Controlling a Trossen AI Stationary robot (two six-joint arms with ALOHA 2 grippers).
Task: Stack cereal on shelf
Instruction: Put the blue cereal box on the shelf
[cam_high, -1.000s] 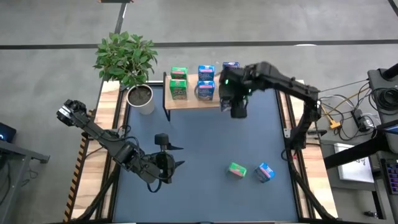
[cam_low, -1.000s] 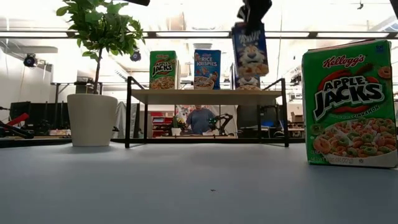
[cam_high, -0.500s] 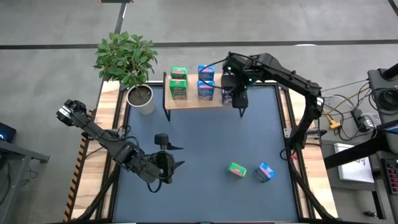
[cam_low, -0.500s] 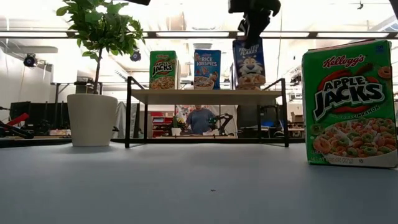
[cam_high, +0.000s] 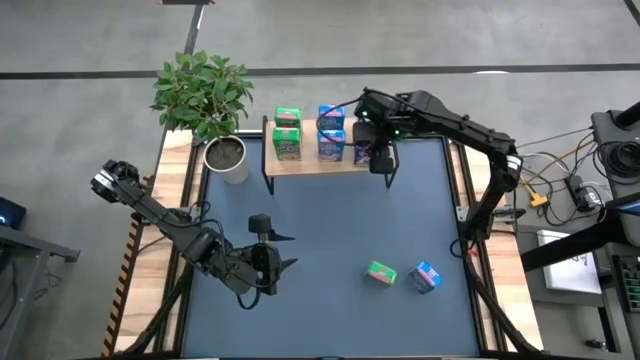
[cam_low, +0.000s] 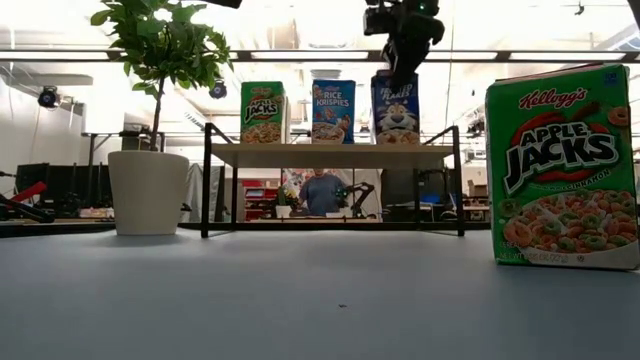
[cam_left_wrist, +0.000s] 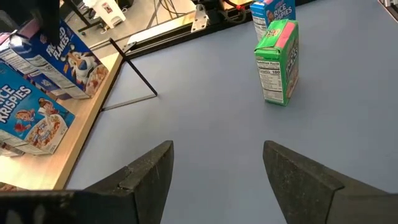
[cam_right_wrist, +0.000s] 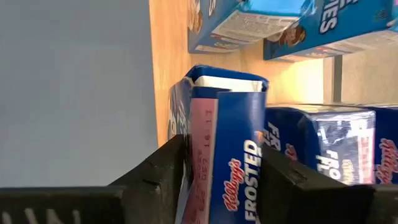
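The right hand (cam_high: 380, 158) pinches a blue Frosted Flakes box (cam_low: 397, 107) standing at the right end of the shelf (cam_low: 330, 155), at the far side of the desk (cam_high: 330, 230). It should let go slowly and lift straight up. I cannot tell if the box sits flat. The left hand (cam_left_wrist: 214, 171) waits spread at the near left.

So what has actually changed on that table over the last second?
The right gripper carried the Frosted Flakes box down from mid-air onto the right end of the shelf, beside the Rice Krispies box. Its fingers still sit either side of the box. The left gripper, the two boxes on the table and the plant stayed put.
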